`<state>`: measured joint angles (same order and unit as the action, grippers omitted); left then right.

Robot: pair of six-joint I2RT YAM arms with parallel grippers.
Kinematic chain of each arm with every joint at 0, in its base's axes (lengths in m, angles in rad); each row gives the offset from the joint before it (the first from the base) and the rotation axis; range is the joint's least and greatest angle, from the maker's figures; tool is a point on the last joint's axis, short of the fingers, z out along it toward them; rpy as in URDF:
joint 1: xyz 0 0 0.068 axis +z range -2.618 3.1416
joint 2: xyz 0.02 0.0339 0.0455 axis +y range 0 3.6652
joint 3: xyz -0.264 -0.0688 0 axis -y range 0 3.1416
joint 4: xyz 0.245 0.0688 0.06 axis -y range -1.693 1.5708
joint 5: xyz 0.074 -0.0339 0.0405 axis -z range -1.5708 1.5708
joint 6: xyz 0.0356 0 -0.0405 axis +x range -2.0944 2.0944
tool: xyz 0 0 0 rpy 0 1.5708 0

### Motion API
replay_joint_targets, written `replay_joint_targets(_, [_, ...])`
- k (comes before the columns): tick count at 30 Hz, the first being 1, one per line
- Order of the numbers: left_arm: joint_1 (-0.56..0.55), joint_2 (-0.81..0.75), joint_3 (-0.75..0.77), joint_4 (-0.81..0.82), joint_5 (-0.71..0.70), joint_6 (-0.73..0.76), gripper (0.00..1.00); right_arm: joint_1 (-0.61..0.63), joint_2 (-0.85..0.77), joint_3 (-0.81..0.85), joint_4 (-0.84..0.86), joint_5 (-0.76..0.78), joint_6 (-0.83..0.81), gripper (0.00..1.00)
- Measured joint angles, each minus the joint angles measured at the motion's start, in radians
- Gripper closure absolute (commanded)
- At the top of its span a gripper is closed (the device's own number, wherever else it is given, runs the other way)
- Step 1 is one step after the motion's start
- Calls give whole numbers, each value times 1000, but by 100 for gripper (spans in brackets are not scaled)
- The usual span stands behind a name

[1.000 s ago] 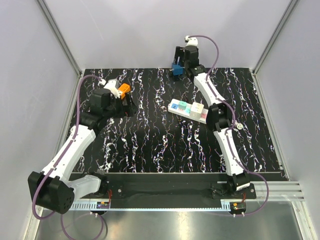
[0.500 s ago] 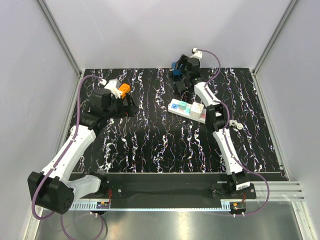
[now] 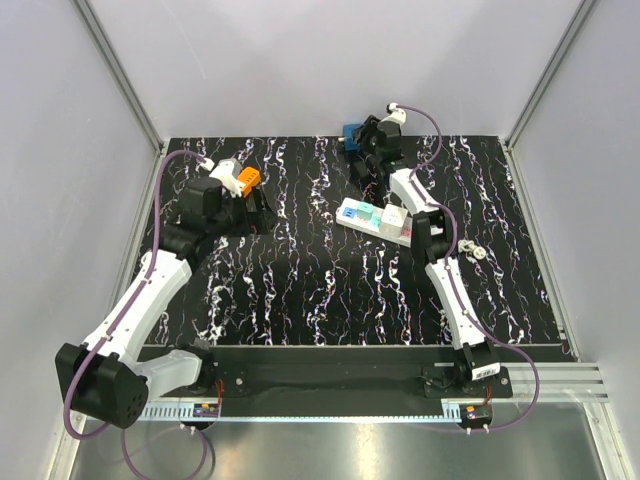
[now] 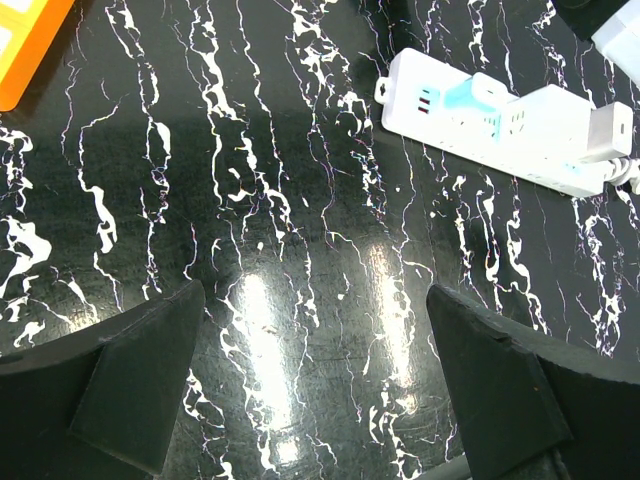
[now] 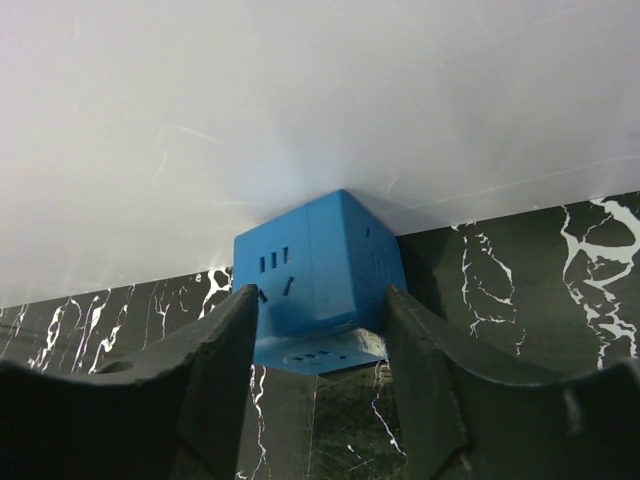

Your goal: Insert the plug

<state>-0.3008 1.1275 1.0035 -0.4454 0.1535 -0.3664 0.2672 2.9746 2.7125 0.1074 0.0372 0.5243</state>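
Your right jaws swung round to straddle the cube straight ahead at the desk's back edge, clamped or not you couldn't tell; left jaws gaped, far off.

Pale grey walls enclose a black white-veined tabletop.

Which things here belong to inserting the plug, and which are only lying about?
For the job: blue cube adapter, white power strip.
Lying about: orange block, small white piece.
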Motion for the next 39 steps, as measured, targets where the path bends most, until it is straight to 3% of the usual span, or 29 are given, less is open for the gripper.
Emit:
replay_joint_targets(4, [0,0,0,0,3,0,1,-1,0,0,-7,-29,11,59])
replay_joint_targets(16, [0,-15,0,-1,19,-5,1,0,-2,5,-40,-203,21,60])
replay_joint_targets(25, [0,-48,0,0,19,-7,1,50,-89,-59,-180,-290,-82,61])
replay_joint_targets(30, [2,-50,0,-1,18,-8,1,123,-195,-190,-244,-293,-153,63])
replay_joint_targets(39, [15,-89,0,-1,-43,-8,1,309,-440,-664,-261,-235,-124,68])
